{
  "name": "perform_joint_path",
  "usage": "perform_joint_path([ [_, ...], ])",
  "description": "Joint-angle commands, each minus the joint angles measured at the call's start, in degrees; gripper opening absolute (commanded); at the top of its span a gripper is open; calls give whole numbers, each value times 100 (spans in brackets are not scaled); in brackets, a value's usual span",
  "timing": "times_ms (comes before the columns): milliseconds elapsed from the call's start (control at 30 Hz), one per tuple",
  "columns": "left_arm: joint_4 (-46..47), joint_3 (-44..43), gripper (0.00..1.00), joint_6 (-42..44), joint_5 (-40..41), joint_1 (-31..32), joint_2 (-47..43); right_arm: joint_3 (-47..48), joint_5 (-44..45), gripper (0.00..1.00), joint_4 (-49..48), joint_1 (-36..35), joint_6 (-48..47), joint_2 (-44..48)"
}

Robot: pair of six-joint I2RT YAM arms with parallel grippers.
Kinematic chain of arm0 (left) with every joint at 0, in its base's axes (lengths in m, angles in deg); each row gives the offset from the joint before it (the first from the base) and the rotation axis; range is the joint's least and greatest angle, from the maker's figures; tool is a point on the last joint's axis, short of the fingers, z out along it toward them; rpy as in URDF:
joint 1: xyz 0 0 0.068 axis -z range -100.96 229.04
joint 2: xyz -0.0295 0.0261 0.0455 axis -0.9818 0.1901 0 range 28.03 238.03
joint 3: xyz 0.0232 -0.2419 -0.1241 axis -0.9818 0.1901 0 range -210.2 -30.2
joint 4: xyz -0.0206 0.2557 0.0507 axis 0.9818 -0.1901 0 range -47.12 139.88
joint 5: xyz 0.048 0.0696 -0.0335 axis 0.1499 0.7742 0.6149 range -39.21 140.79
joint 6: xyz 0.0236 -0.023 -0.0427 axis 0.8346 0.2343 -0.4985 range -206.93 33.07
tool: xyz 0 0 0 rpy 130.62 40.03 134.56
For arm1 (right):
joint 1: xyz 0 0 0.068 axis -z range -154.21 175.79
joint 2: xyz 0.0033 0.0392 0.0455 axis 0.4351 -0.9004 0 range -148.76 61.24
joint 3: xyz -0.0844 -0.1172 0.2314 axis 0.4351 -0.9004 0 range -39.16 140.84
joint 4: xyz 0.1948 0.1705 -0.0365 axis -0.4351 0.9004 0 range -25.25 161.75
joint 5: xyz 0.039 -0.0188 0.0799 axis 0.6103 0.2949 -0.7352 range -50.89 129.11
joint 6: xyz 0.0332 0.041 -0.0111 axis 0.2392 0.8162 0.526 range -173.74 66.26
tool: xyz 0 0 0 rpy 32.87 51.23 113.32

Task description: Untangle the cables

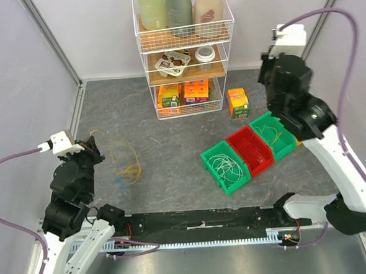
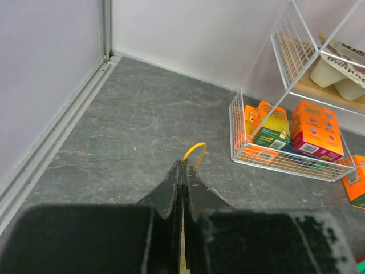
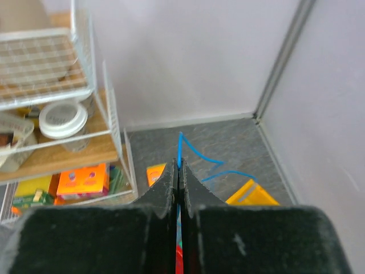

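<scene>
Looking down from the overhead camera, the left gripper [image 1: 94, 144] sits well above the grey table [image 1: 174, 193], at the end of a loose yellow cable [image 1: 125, 156] that loops across the surface, with a short blue strand [image 1: 121, 178] lying just beside that loop. Well apart to the right, three bins stand side by side in a slanted row: a near green bin [image 1: 209, 161] holding white cables [image 1: 227, 166], a red bin [image 1: 259, 164], and a far green bin [image 1: 284, 152] with thin yellow wires [image 1: 271, 130] in it. The right arm [image 1: 333, 152] rises above these bins. A wire rack [image 1: 183, 31] stands at the back wall, with an orange box [image 1: 237, 102] on the table beside it. In the left wrist view, the left gripper [image 2: 182, 165] has its jaws pressed fully together, and the yellow cable [image 2: 197, 151] curls out just past the tips; it seems to be pinched between them, though the contact itself is hidden. The rack's bottom basket [image 2: 285, 162] lies ahead to the right. In the right wrist view, the right gripper [image 3: 177, 164] is likewise clamped tight, holding a blue cable [image 3: 180, 147] that stands up from between its tips and bends away to the right above a yellow bin [image 3: 251, 195].
</scene>
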Motion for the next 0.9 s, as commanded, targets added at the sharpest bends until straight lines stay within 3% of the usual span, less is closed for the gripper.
perform_joint_path([
  [0, 538, -23, 2, -238, -417, 16, 38, 527, 1107, 0, 608, 23, -38, 352],
  [167, 679, 118, 2, -369, -690, 7, 144, 510, 2006, 0, 591, 495, -232, 186],
  [300, 697, 258, 2, -598, -874, 7, 153, 396, 1129, 0, 547, 1813, 232, -165],
  [500, 592, 329, 2, -888, -1208, 7, 100, -166, -321, 0, 161, 2974, 918, -561],
  [733, 512, 443, 2, -915, -1244, 16, -49, -808, -455, 0, -76, 3327, 1086, -588],
  [867, 530, 531, 2, -959, -1270, 16, -102, -590, -368, 0, -68, 3328, 920, -535],
])
